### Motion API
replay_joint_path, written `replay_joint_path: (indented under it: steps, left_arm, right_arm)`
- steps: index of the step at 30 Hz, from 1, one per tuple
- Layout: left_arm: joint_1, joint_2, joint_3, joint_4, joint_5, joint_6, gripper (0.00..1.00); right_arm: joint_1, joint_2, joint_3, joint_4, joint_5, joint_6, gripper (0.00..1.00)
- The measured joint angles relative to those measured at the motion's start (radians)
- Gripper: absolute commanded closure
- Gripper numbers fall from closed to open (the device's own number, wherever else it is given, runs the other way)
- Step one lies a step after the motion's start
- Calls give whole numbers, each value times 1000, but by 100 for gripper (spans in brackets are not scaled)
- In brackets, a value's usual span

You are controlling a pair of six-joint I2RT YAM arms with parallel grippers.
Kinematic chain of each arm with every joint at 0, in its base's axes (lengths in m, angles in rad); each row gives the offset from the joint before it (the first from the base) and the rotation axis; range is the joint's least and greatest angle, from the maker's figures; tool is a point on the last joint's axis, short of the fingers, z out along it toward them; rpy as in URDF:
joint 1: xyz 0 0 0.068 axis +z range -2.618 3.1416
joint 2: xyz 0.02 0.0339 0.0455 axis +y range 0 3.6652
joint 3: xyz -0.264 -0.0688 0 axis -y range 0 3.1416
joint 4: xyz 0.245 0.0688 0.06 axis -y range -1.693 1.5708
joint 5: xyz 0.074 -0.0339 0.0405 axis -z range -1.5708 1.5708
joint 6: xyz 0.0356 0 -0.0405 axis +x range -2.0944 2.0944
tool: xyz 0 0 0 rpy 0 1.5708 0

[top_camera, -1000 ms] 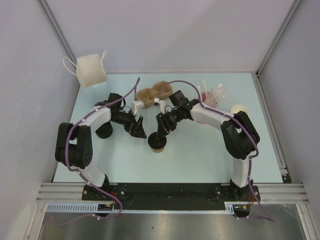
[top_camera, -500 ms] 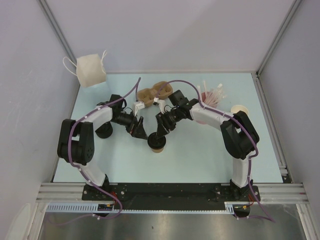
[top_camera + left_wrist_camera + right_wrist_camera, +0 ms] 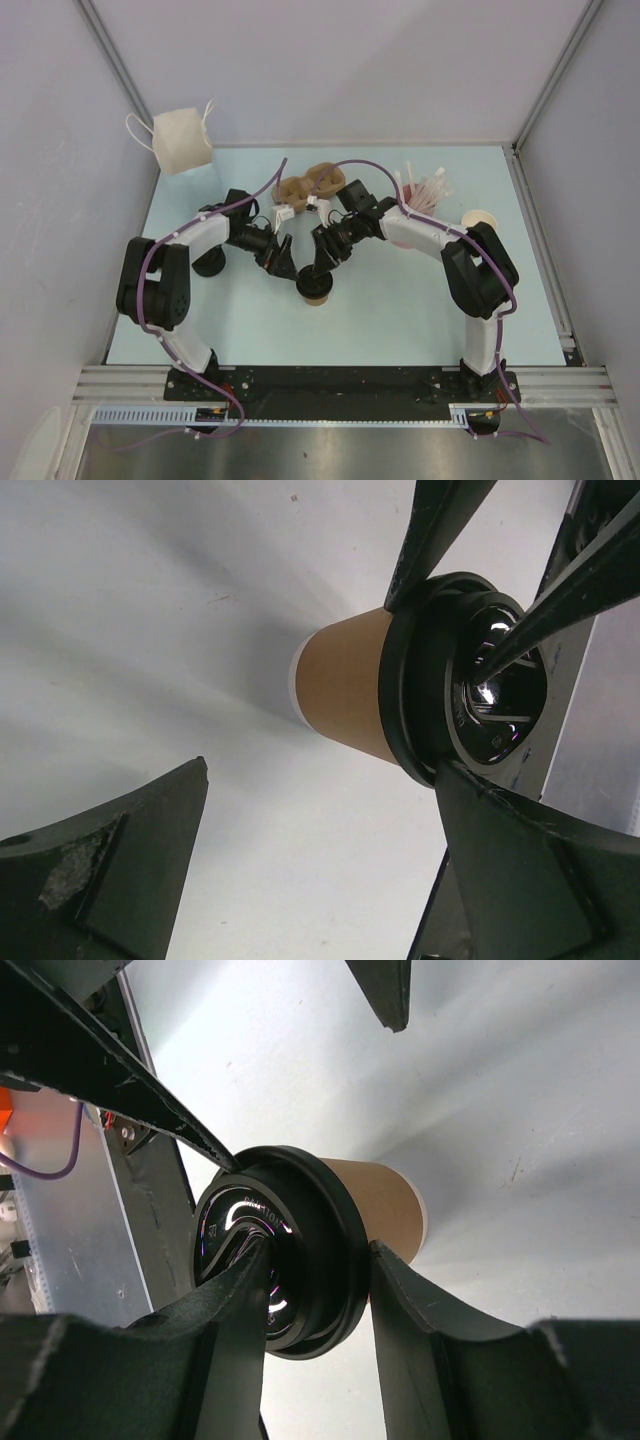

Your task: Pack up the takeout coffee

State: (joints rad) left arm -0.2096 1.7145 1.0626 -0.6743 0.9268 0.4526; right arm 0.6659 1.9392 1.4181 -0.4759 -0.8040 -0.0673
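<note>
The takeout coffee is a tan paper cup (image 3: 316, 292) standing mid-table with its black lid (image 3: 314, 283) on top. My right gripper (image 3: 319, 271) comes down on it from behind. In the right wrist view one finger (image 3: 235, 1310) rests in the lid's (image 3: 300, 1250) top recess and the other presses the rim from outside, above the cup wall (image 3: 385, 1205); the right gripper (image 3: 318, 1250) pinches the lid's edge. My left gripper (image 3: 284, 262) hangs open just left of the cup. In the left wrist view the left gripper (image 3: 322, 770) holds nothing, with the cup (image 3: 345, 695) and lid (image 3: 470, 695) beyond.
A brown cup carrier (image 3: 310, 184) lies behind the grippers. A pink cup of straws (image 3: 425, 190) and a lone tan cup (image 3: 480, 218) stand at back right. A white bag (image 3: 181, 141) sits at back left, and a black round object (image 3: 208, 264) under the left arm.
My left gripper has slid right, closer to the cup. The right jaws have narrowed onto the lid's rim; the cup has stayed in place.
</note>
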Motion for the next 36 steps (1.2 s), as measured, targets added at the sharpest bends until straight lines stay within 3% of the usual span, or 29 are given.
replay_joint_path:
  steps: [23,29,36]
  left_arm:
    - [-24,-39,5,14,-109,-89,1]
    - [-55,21,103,89,-161,-85,1]
    - [-69,69,108,115,-203,-86,1]
  right_arm:
    - [1,0,5,-19,11,-23,59]
    - [10,0,6,-11,14,-39,59]
    - [17,0,6,-8,14,-41,60]
